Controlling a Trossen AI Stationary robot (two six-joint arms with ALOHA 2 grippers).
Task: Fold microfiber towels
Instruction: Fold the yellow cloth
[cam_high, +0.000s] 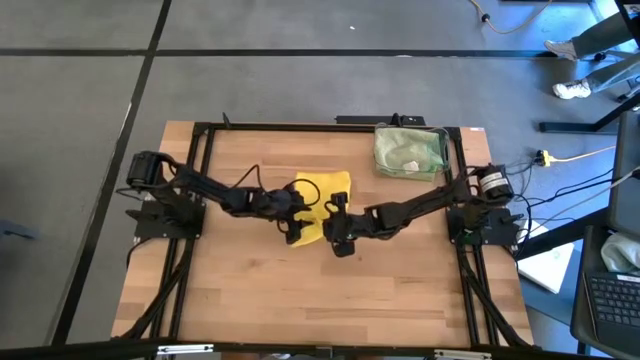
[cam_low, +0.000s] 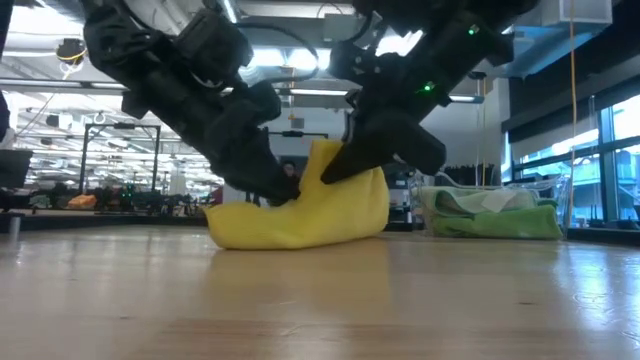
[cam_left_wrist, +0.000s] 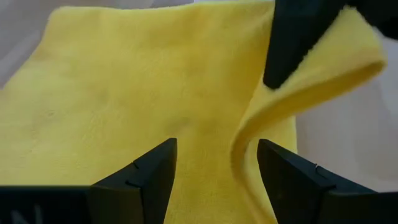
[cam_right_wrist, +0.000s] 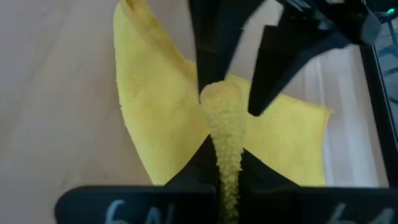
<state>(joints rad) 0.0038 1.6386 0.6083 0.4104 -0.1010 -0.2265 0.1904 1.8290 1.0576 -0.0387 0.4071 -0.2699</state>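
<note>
Near the middle of the wooden table (cam_high: 250, 300) lies the yellow towel (cam_high: 322, 200), one edge lifted off the wood. The right gripper (cam_right_wrist: 227, 180) is pinched tight on a raised fold of it, holding that ridge up. The left gripper (cam_left_wrist: 214, 168) sits just beside it with fingers partly open over the cloth, gripping nothing. More towels (cam_high: 405, 152) sit bunched at the far right corner.

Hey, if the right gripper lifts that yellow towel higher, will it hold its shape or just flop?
Probably flop: the yellow towel sags in soft curves from the pinch of the right gripper. Its free edge curls over in the left wrist view, so it seems limp. It looks light, and the pinch bunches it into a ridge.
</note>
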